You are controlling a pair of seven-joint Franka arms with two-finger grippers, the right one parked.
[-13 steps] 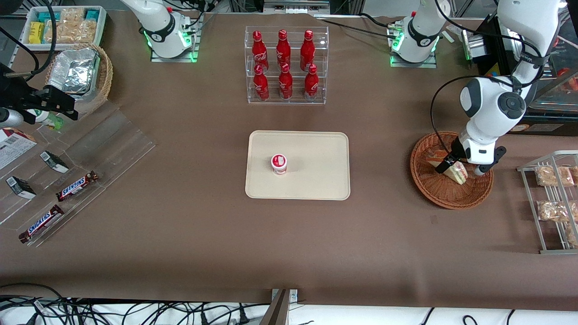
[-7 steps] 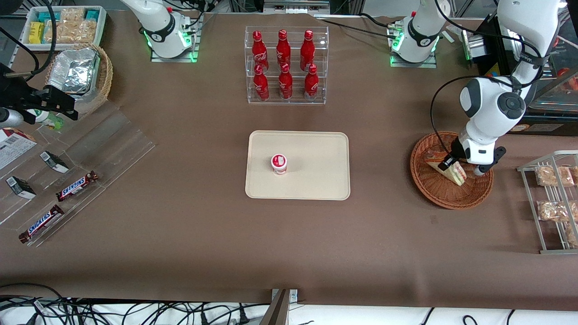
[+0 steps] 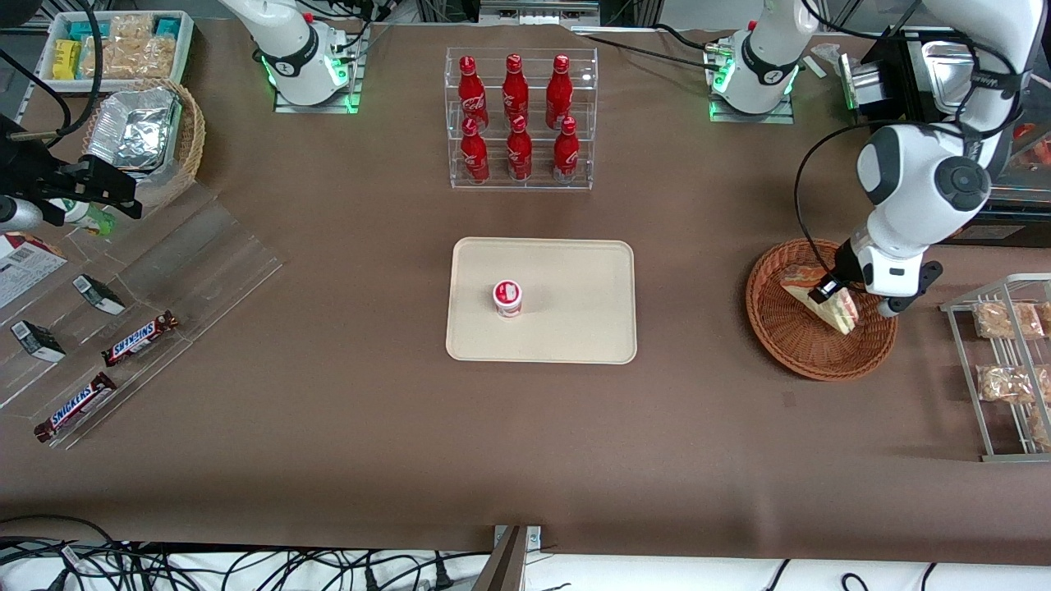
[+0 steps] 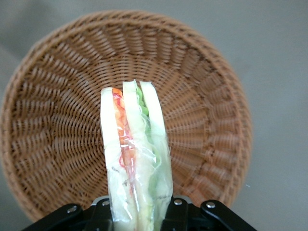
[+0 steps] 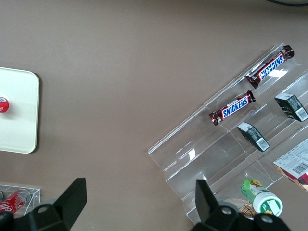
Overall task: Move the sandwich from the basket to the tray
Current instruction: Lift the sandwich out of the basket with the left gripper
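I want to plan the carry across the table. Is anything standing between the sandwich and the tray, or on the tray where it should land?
The claw is shut on the sandwich above the basket. The table between basket and tray shows nothing in the way. A small red-and-white cup stands on the tray; the part nearer the basket is bare.

reddish-brown woven basket (image 4: 202,96), cream tray (image 3: 575,271)

Six red bottles (image 3: 516,119) stand in a clear rack (image 3: 520,176).
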